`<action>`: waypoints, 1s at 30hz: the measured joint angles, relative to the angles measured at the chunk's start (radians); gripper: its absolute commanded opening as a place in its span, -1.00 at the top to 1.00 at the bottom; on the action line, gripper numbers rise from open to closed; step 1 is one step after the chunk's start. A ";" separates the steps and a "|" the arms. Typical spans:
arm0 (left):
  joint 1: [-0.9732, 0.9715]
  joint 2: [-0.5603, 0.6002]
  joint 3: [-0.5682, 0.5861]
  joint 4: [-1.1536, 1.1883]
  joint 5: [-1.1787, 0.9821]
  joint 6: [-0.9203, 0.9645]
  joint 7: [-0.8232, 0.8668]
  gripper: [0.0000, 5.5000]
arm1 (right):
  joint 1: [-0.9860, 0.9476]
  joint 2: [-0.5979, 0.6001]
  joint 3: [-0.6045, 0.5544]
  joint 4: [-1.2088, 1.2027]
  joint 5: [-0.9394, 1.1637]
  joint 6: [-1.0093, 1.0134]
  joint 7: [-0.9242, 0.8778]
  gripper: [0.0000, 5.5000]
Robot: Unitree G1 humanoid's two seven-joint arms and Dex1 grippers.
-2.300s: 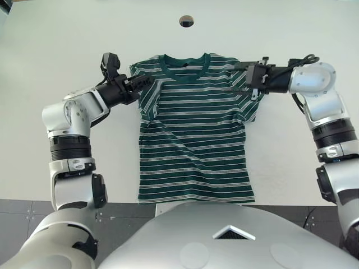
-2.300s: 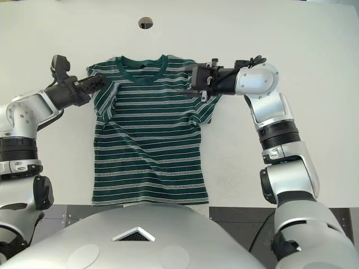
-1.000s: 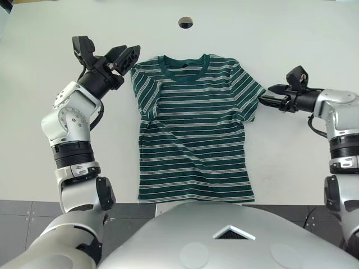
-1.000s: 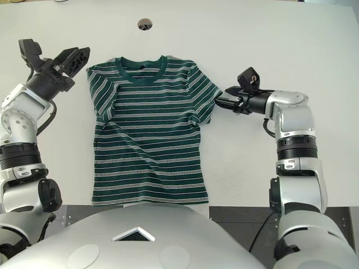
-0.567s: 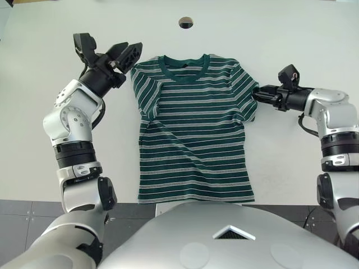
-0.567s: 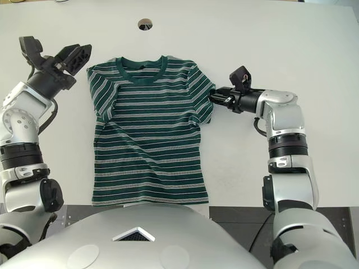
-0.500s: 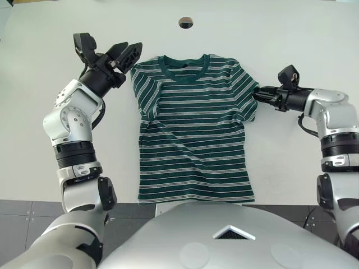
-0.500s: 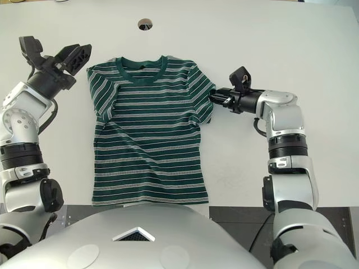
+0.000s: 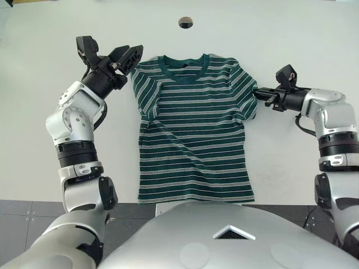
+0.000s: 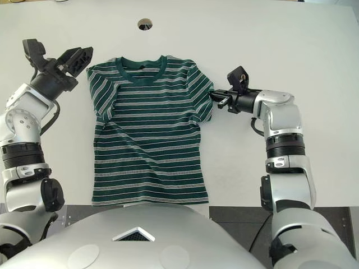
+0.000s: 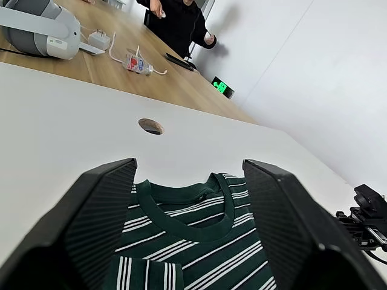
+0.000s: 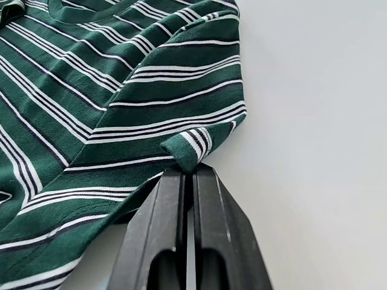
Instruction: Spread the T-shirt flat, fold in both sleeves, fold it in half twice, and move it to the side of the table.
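Two hands are working at one striped T-shirt (image 9: 193, 129) on the white counter (image 9: 280, 33).
Raised beside the collar's left side, the left hand (image 9: 132, 55) is hovering with fingers spread wide, gripping nothing; the right hand (image 9: 258, 94), elbow bent, is pinching the right sleeve (image 12: 181, 103) hem closed. The T-shirt is lying flat mid-counter.

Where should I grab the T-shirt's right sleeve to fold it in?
Pinch the right sleeve at its cuff edge, coming in low from the outer right: the sleeve lies spread outward and the cuff curls up there. The right gripper is shut on that spot.
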 measured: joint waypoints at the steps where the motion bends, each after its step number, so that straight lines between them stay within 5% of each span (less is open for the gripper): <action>1: 0.000 0.000 0.000 0.000 0.000 0.000 0.000 -0.19 | 0.000 0.000 0.000 -0.008 0.004 0.009 -0.001 0.96; 30: -0.028 -0.016 0.004 0.046 -0.002 -0.001 -0.014 -0.19 | 0.054 -0.073 -0.007 -0.450 0.089 0.247 -0.021 0.96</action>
